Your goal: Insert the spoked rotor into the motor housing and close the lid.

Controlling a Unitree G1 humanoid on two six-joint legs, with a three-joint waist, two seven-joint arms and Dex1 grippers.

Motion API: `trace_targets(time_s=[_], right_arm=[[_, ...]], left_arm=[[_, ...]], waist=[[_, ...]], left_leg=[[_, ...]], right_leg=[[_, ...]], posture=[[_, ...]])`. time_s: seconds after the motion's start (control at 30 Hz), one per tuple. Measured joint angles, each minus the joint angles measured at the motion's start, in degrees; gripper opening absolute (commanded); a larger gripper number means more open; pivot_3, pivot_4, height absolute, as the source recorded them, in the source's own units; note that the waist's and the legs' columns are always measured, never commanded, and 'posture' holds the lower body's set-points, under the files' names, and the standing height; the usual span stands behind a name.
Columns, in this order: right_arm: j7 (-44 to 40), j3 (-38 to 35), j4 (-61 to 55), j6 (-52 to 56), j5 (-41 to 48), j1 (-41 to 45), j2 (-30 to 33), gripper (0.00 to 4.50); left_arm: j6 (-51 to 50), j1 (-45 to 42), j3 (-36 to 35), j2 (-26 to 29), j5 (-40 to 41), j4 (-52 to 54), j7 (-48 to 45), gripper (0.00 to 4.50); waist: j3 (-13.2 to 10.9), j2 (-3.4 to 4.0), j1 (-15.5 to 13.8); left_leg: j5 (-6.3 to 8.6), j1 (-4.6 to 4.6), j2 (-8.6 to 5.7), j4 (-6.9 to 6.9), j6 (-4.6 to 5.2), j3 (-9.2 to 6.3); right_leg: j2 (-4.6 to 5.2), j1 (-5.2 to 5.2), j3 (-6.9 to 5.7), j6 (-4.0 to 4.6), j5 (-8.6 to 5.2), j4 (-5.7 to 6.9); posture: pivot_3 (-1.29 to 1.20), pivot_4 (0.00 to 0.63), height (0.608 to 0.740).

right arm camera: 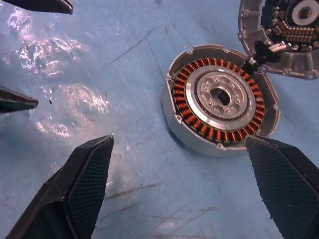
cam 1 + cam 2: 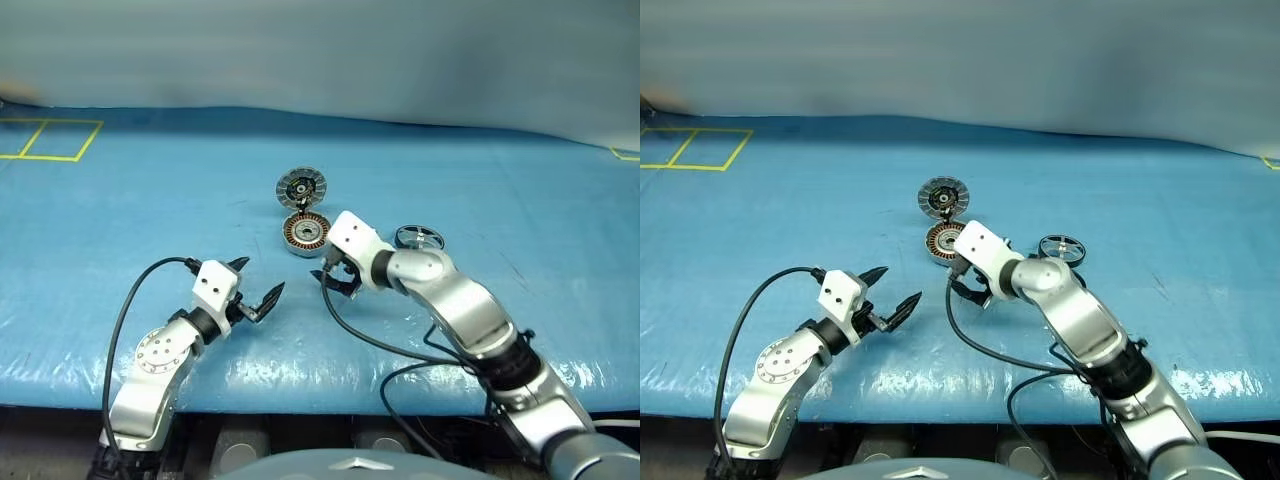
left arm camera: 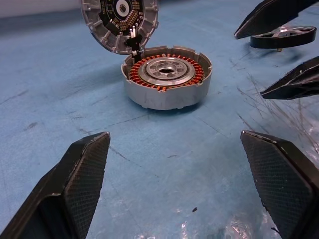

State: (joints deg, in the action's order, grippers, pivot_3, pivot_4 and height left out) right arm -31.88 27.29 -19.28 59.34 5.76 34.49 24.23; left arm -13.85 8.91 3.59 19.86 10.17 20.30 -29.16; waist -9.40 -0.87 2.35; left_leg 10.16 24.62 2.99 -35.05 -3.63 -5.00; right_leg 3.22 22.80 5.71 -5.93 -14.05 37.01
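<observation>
The motor housing (image 2: pixel 305 232) lies open on the blue mat, its copper coils ringing a silver centre (image 1: pixel 222 99). Its lid (image 2: pixel 302 187) stands tilted up from the far rim, ribbed inner face showing (image 3: pixel 119 22). To the housing's right, the spoked rotor (image 2: pixel 419 238) rests on the mat as a thin black ring with a silver hub (image 3: pixel 283 37). My right gripper (image 2: pixel 337 282) hovers open just in front of the housing, pointing down at it, nothing between its fingers (image 1: pixel 89 174). Nearer and to the left, my left gripper (image 2: pixel 258 280) is open and empty, aimed toward the housing (image 3: pixel 167 74).
The blue mat (image 2: pixel 120 220) covers the table, and its shiny front edge (image 2: pixel 300 375) runs under my arms. Yellow tape squares (image 2: pixel 50 140) mark the far left corner. Black cables (image 2: pixel 370 340) trail from both wrists.
</observation>
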Motion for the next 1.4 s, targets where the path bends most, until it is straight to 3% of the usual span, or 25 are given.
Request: trace_targets(time_s=[0.23, 0.4, 0.7, 0.83, 1.0, 1.4], right_arm=[[-3.89, 6.16, 13.37, -0.25, -1.03, 11.46, -4.58, 4.45], [-5.72, 8.63, 21.88, -3.84, -3.14, 14.27, -6.45, 4.45], [-8.07, 10.03, 31.73, -9.27, -6.78, 16.75, -8.29, 4.45], [-9.83, 10.4, 34.24, -10.4, -8.21, 17.77, -8.77, 3.6], [-10.48, 9.1, 32.84, -8.73, -9.12, 16.72, -9.48, 1.92], [-5.75, 7.14, 16.07, 4.55, -10.06, 6.76, -11.87, 1.8]], left_arm=[[7.93, 4.64, 0.91, -3.51, -0.56, -2.69, 1.08, 4.48], [14.78, 6.35, 1.09, -5.47, -1.24, -4.65, 1.87, 4.48], [16.89, 6.99, 1.41, -6.07, -2.9, -5.01, 3.74, 4.48], [16.89, 7.14, 1.39, -6.05, -3.46, -5.01, 4.28, 4.5], [17.03, 7.6, 0.53, -5.96, -3.44, -5.01, 5.35, 4.5], [17.14, 8.04, -1.63, -4.73, -3.23, -5.01, 5.36, 4.5]], waist=[[-0.02, 0.03, -0.08], [-0.03, 0.05, 0.02], [-0.06, 0.1, 0.44], [-0.05, 0.11, 0.51], [0.02, 0.12, 0.47], [0.68, 0.31, 1.2]], left_leg=[[0.0, 0.05, 0.0, 0.02, 0.0, -0.01], [0.0, 0.04, 0.0, 0.01, 0.0, 0.0], [0.0, 0.04, 0.0, 0.03, 0.0, 0.0], [0.0, 0.01, 0.0, 0.0, -0.01, 0.0], [0.01, 0.0, 0.0, 0.03, -0.01, 0.0], [0.04, -0.24, 0.01, 0.09, -0.05, 0.0]], right_leg=[[0.0, 0.04, -0.01, 0.0, 0.01, -0.02], [-0.01, 0.06, -0.01, -0.01, 0.01, 0.01], [-0.01, 0.07, -0.01, -0.02, 0.01, 0.01], [-0.01, 0.03, -0.01, -0.02, 0.01, 0.01], [-0.01, 0.03, -0.01, -0.01, 0.0, 0.0], [0.0, 0.11, -0.01, 0.03, -0.05, -0.04]], posture=[[0.0, 0.15, 0.74], [0.0, 0.15, 0.74], [0.0, 0.15, 0.74], [0.0, 0.15, 0.74], [0.0, 0.15, 0.74], [0.0, 0.15, 0.74]])
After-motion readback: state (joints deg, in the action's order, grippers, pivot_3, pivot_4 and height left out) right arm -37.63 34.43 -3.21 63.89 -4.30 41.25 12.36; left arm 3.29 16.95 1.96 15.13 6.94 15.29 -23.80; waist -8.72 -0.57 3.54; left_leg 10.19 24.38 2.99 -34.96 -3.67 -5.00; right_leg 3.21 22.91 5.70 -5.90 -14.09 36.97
